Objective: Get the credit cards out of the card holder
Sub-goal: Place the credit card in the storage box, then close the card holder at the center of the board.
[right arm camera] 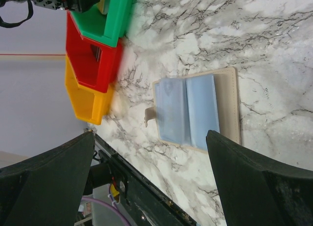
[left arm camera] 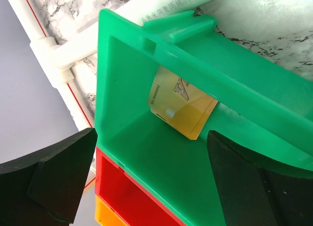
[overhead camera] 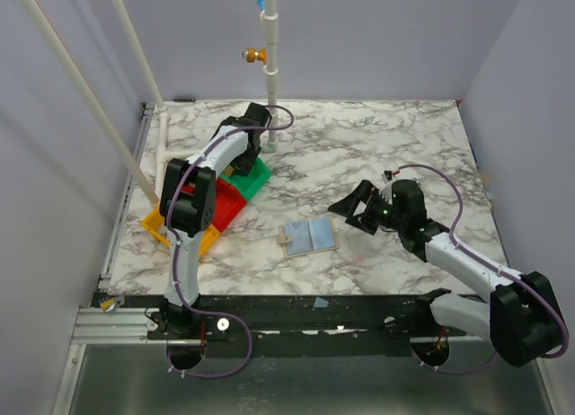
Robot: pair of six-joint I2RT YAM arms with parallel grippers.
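Left gripper (left arm camera: 151, 165) hangs over the green tray (left arm camera: 117, 79) with its jaws spread wide and nothing between them; a tan-gold credit card (left arm camera: 183, 106) lies inside, tilted against the tray's wall. Right gripper (right arm camera: 154, 179) is also wide open and empty, just beside the card holder (right arm camera: 195, 111), which lies spread open, grey-blue inside up, on the marble table (overhead camera: 404, 145)

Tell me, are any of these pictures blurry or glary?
Right wrist view: the red tray and orange tray have clear edges, and the open card holder looks crisp. Left wrist view: sharp, print shows on the gold card in the green tray. Top view: even light, soft shadows, little glare.
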